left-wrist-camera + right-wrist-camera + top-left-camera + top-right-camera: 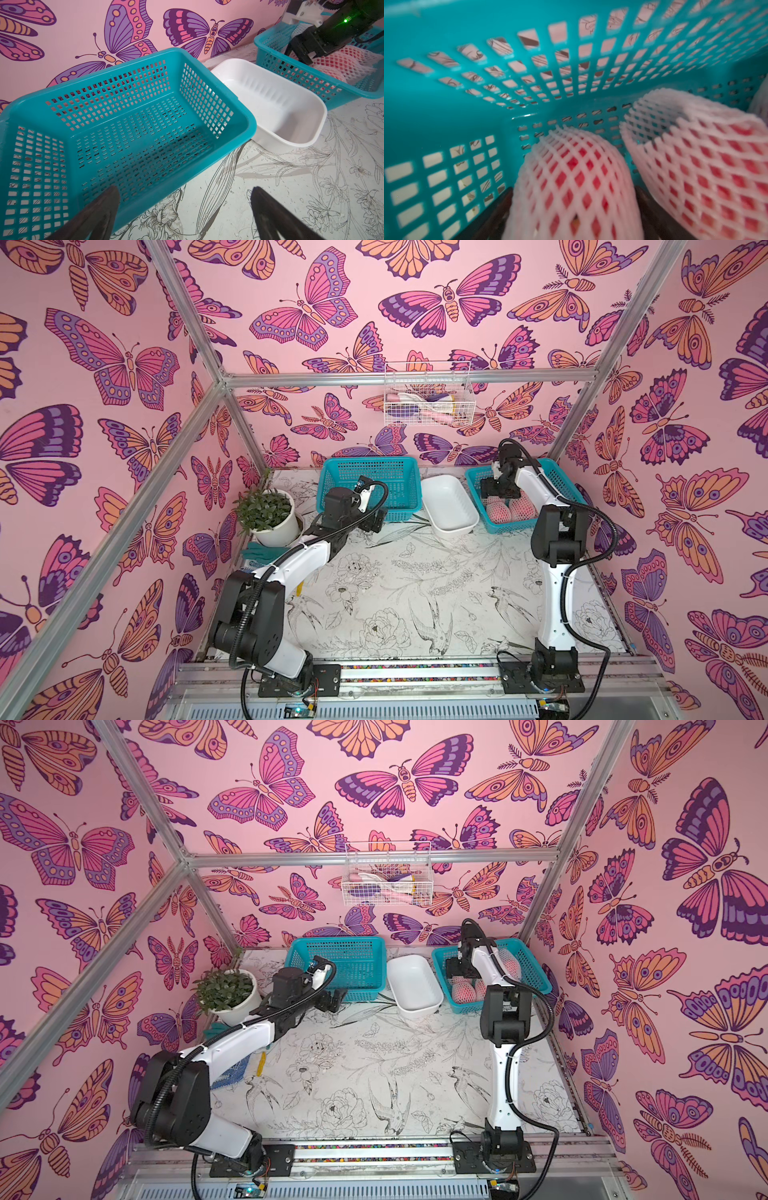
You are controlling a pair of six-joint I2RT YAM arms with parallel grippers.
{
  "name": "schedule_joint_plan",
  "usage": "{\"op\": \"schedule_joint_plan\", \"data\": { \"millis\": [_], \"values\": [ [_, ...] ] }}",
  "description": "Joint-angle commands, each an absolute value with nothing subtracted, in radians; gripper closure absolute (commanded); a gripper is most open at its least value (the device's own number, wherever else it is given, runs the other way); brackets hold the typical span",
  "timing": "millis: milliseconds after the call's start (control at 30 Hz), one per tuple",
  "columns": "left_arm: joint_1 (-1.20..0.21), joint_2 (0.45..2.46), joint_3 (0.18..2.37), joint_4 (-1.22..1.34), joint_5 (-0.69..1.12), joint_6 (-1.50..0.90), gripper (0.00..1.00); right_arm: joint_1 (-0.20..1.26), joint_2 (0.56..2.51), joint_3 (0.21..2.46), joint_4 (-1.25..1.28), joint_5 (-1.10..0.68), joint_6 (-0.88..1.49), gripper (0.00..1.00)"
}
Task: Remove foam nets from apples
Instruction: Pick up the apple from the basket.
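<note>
Though top views hide it, wrist view shows the right tool (573, 193) straddling a netted apple (571, 166), grip unclear.

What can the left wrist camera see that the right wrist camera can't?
Only the left wrist view: an empty teal basket, the white tray, the butterfly wall and the left gripper, open wide. Only the right wrist view: up close, one netted apple sits between dark fingers; whether they squeeze it, I cannot tell. Both: the right gripper, the other teal basket, and apples wrapped in foam nets.
</note>
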State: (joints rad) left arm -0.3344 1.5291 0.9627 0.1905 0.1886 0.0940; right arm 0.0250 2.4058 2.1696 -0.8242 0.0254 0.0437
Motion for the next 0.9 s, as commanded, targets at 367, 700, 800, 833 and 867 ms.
{"op": "schedule_joint_plan", "data": {
  "millis": [367,700,800,833,867],
  "values": [
    [-0.337,1.525,0.955,0.235,0.205,0.114,0.00,0.026,2.483,2.279,-0.930,0.036,0.034,0.30],
    [-0.337,1.520,0.964,0.241,0.209,0.115,0.00,0.026,2.406,2.287,-0.923,0.057,0.024,0.43],
    [-0.337,1.510,0.966,0.241,0.215,0.111,0.00,0.026,2.371,2.285,-0.934,0.059,0.018,0.44],
    [-0.337,1.505,0.966,0.240,0.218,0.108,0.00,0.026,2.357,2.284,-0.940,0.055,0.015,0.44],
    [-0.337,1.498,0.964,0.241,0.221,0.104,0.00,0.027,2.342,2.282,-0.943,0.055,0.012,0.44]
  ]
}}
